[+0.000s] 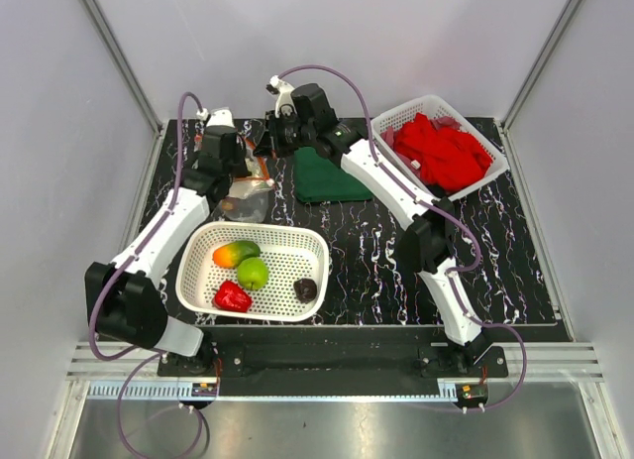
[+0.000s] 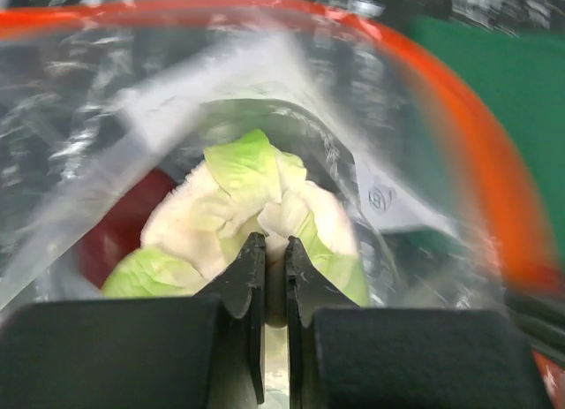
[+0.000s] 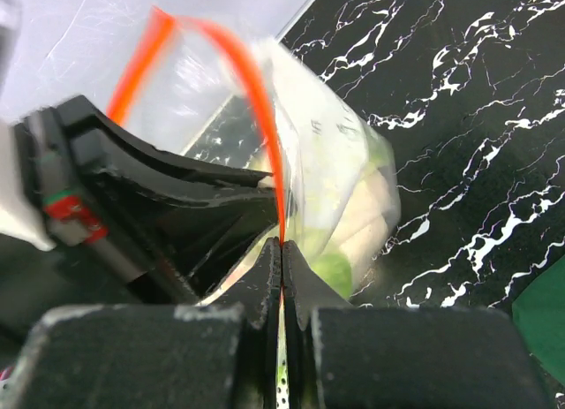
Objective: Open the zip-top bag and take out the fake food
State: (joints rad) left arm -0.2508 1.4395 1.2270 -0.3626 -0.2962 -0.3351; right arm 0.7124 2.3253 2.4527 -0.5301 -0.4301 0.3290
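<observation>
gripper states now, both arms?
Left gripper: closed on the cauliflower inside the zip-top bag.
Right gripper: closed on the bag's zip strip.

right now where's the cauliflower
In the left wrist view, the cauliflower sits inside the zip-top bag, at the left tool tips, left of the green cloth.

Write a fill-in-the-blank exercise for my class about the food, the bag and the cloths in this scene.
1. The near basket holds a mango, an apple, a dark piece and a red ____.
2. The left gripper is shut on a white-green ____.
3. The right gripper is shut on the zip edge of the clear ____.
4. The far basket holds ____ cloths.
Missing words: pepper; cauliflower; bag; red.
</observation>
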